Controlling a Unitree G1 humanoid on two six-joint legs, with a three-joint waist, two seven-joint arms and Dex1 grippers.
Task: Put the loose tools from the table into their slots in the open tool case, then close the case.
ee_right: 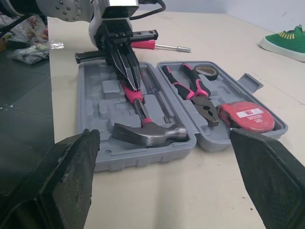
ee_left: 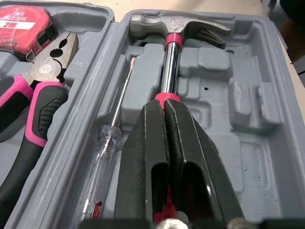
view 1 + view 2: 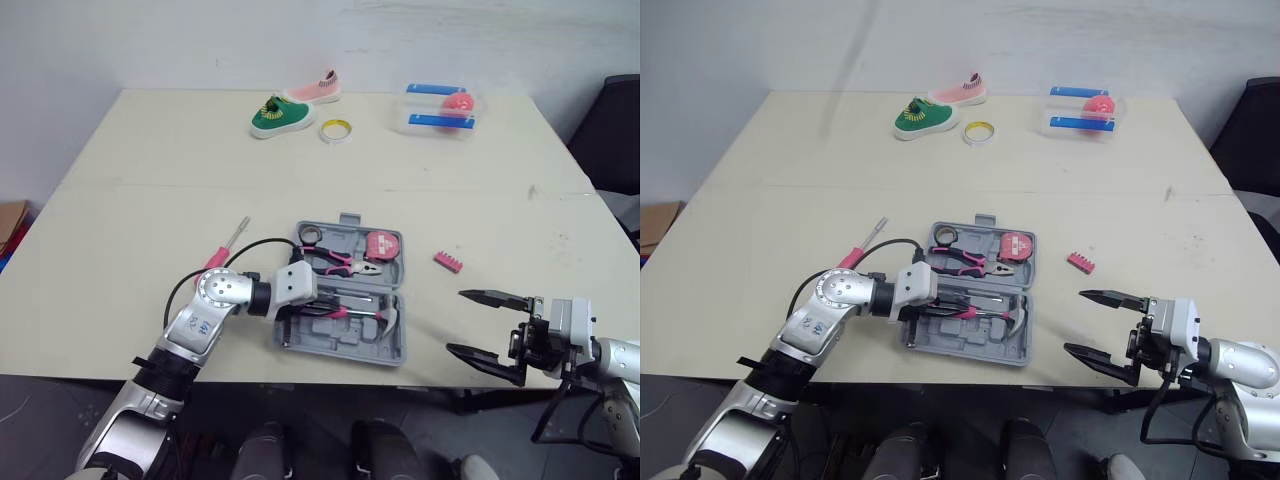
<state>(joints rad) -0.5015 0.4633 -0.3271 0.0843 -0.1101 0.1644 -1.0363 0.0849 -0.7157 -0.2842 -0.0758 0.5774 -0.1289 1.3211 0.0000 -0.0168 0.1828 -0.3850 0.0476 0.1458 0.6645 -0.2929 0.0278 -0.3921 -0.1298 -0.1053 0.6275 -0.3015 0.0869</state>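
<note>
In the open tool case (image 3: 388,345): noted left gripper (image 2: 165,108) clamped on hammer (image 2: 177,24) at its pink grip. Right of case, noted right gripper (image 3: 460,321) spread wide. Logged screwdriver (image 3: 220,252) and bit strip (image 3: 449,262) loose outside.

My left arm (image 3: 205,312) bends at the elbow and points across toward my right. Its wrist (image 3: 290,287) is level and its jaws are pressed together, the two black fingers (image 2: 143,157) meeting at their tips. My right arm (image 3: 615,360) lies low and points inward, well apart from those jaws, and its own jaws stand wide open, one finger (image 3: 497,297) farther out and the other nearer me.
</note>
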